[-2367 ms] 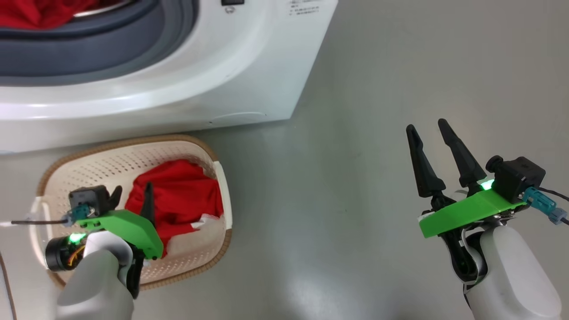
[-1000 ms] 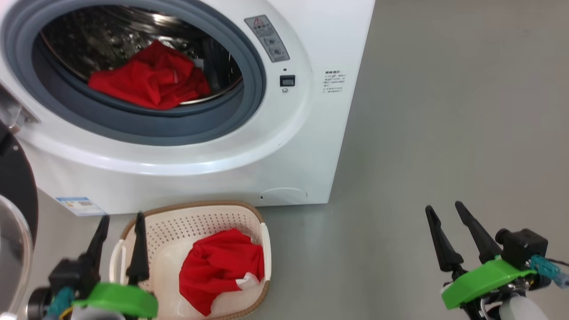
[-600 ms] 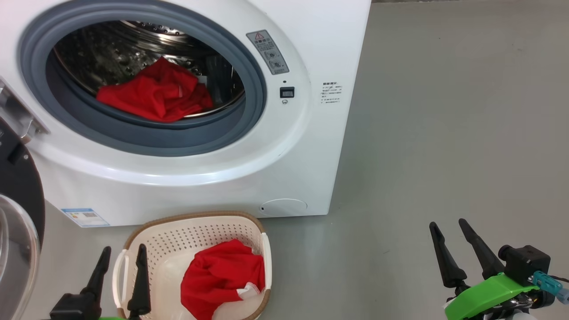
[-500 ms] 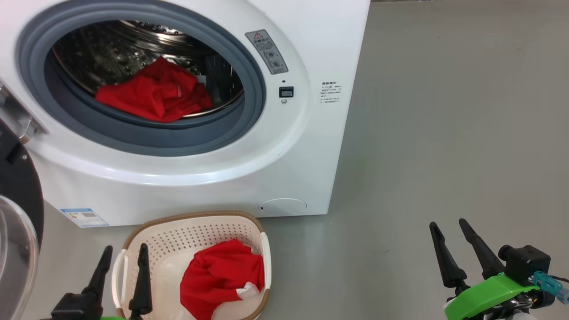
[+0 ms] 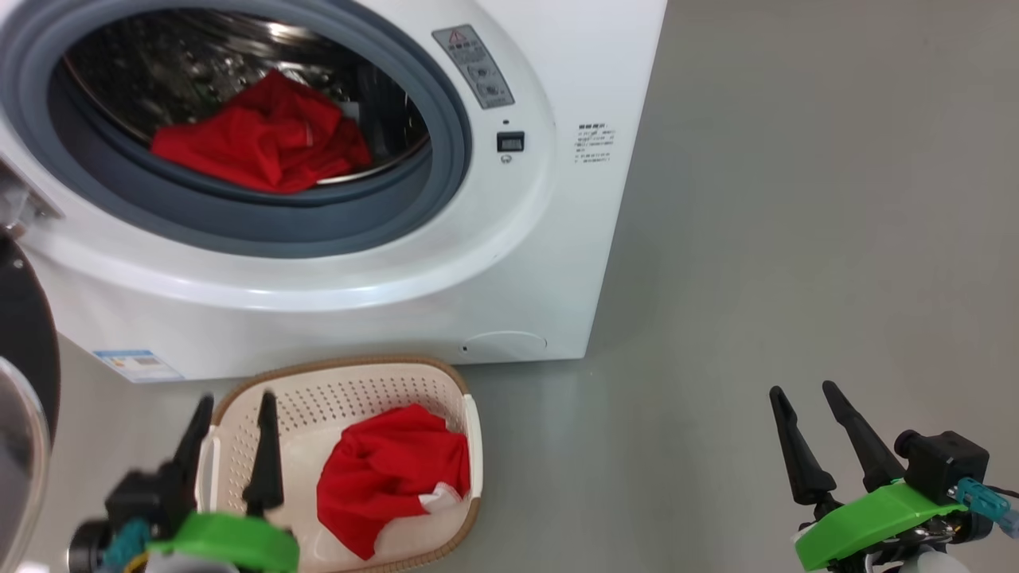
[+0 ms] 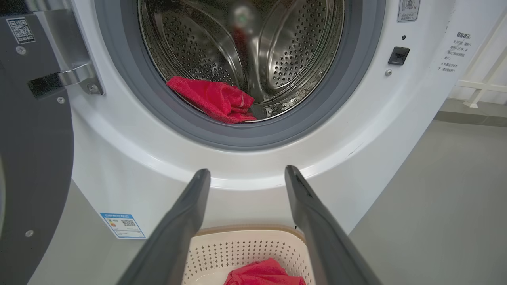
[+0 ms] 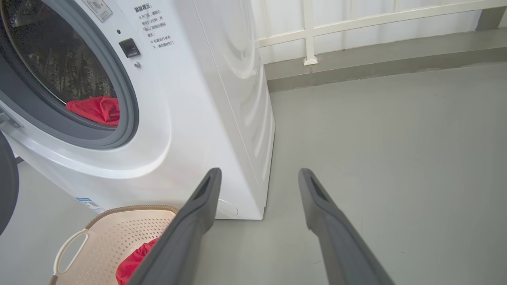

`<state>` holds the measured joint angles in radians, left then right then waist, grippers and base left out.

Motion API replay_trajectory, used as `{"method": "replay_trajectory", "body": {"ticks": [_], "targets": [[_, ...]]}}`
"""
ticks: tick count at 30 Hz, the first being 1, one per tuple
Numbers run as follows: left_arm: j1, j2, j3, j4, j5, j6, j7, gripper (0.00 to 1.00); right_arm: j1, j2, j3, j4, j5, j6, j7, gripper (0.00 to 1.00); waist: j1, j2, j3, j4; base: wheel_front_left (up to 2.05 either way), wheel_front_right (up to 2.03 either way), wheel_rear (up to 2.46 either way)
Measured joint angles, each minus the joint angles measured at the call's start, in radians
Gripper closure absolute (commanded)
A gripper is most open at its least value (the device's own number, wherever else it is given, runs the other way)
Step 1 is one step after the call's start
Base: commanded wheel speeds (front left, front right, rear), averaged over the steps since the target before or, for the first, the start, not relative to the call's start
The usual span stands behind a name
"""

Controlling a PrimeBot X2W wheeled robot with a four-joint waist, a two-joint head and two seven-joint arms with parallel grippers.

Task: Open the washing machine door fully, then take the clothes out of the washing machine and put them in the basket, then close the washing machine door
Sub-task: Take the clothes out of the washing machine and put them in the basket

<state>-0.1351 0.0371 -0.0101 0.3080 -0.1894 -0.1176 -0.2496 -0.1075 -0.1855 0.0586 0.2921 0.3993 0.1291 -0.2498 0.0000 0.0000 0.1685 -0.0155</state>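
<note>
We look down on a white front-loading washing machine (image 5: 493, 263) that takes up the upper left of the head view. Its door (image 5: 24, 334) is swung wide open at the far left, where only part of the black rim shows. Bare grey floor (image 5: 796, 199) runs away to the right. Inside the steel drum (image 6: 293, 47) the remaining clothes (image 5: 255, 143) lie as a low red heap against the front lip, just behind the grey gasket (image 5: 239, 231). The heap's long axis runs side to side across the opening. On the floor, near the foot of the machine, stands the basket (image 5: 342, 368), with one red garment (image 5: 390, 473) already inside it. The left claw (image 5: 236, 396) hovers over the basket's near-left rim, its two fingers spread well apart and gripping nothing. In the left wrist view the heap lies ahead of and above this claw (image 6: 247, 170), a little to the left of its centre line, with the machine's white front between them. The right claw (image 5: 802, 388) is likewise open and empty, but it hangs over bare floor, well apart from the machine and past its right corner. We judge the left arm clearly the nearer one for the coming reach, which must rise over the gasket and into the drum.
</note>
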Motion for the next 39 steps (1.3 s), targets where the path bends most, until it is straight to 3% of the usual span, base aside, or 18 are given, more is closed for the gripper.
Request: {"method": "replay_trajectory", "body": {"ticks": [12, 22, 29, 39], "targets": [[-0.385, 0.002, -0.005, 0.267, 0.037, 0.018, 0.000, 0.00, -0.078, 0.015, 0.002, -0.008, 0.000, 0.000, 0.000, 0.00, 0.0000, 0.0000, 0.104, -0.015, 0.00, 0.00, 0.00], [-0.773, 0.050, -0.017, 0.575, 0.059, 0.050, 0.069, 0.00, -0.158, 0.026, 0.031, -0.019, 0.000, 0.000, 0.000, 0.00, 0.0000, 0.0000, 0.200, -0.052, 0.00, 0.00, 0.00], [-0.944, 0.099, -0.031, 0.764, 0.092, 0.077, 0.113, 0.00, -0.202, 0.035, 0.053, -0.022, 0.000, 0.000, 0.000, 0.00, 0.0001, 0.0000, 0.263, -0.088, 0.00, 0.00, 0.00], [-1.107, 0.146, -0.056, 0.919, 0.110, 0.114, 0.135, 0.00, -0.251, 0.041, 0.061, -0.036, 0.002, 0.000, 0.000, 0.00, 0.0000, 0.0000, 0.344, -0.133, 0.00, 0.00, 0.00]]}}
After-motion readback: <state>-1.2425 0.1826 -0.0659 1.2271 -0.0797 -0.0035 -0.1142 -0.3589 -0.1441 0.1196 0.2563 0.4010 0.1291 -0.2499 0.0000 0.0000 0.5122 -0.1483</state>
